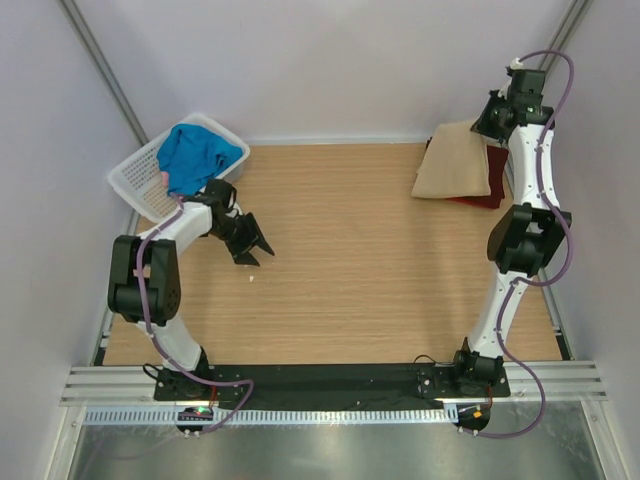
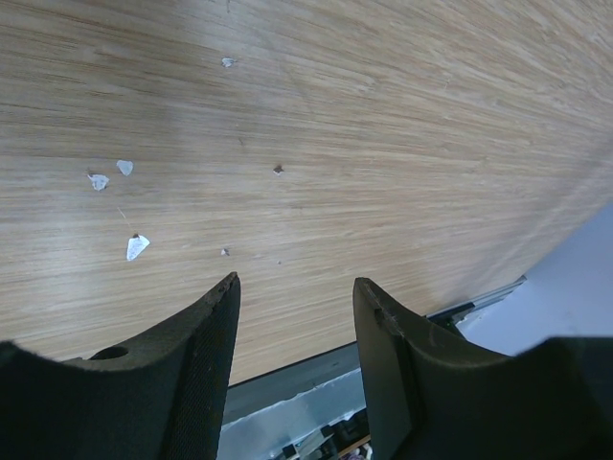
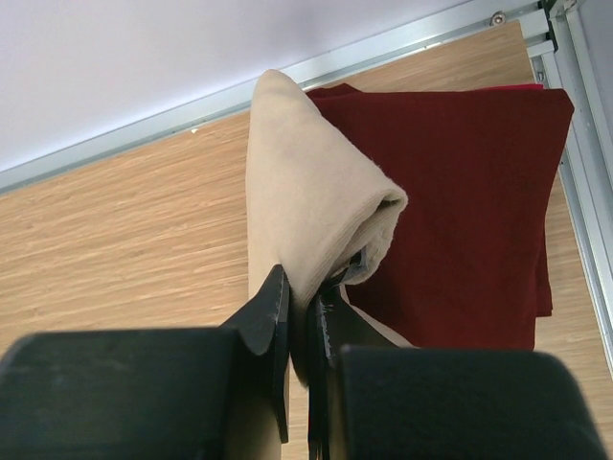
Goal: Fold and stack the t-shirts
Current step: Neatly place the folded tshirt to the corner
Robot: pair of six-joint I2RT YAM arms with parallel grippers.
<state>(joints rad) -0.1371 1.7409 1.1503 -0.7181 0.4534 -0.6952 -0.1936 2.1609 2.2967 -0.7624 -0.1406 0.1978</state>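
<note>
I have the white lattice basket (image 1: 133, 186) at the far-left corner of the table (image 1: 350, 280), and the only thing I can clearly make out in it is the bright blue t-shirt (image 1: 200, 155), bunched up and heaped above the rim. A small sliver of pink (image 1: 165, 178) shows at that shirt's near edge, too small for me to say what it is. My left gripper (image 2: 297, 286) hangs just to the near right of the basket, low over bare wood, its fingers spread apart with nothing between them. At the far right, the tan t-shirt (image 3: 306, 192) lies folded on top of the folded maroon t-shirt (image 3: 460, 192), with the maroon showing past its right and near edges. My right gripper (image 3: 299, 297) is over that pile with its fingers pinched together on a fold of the tan cloth, which rises in a rolled ridge from the fingertips.
</note>
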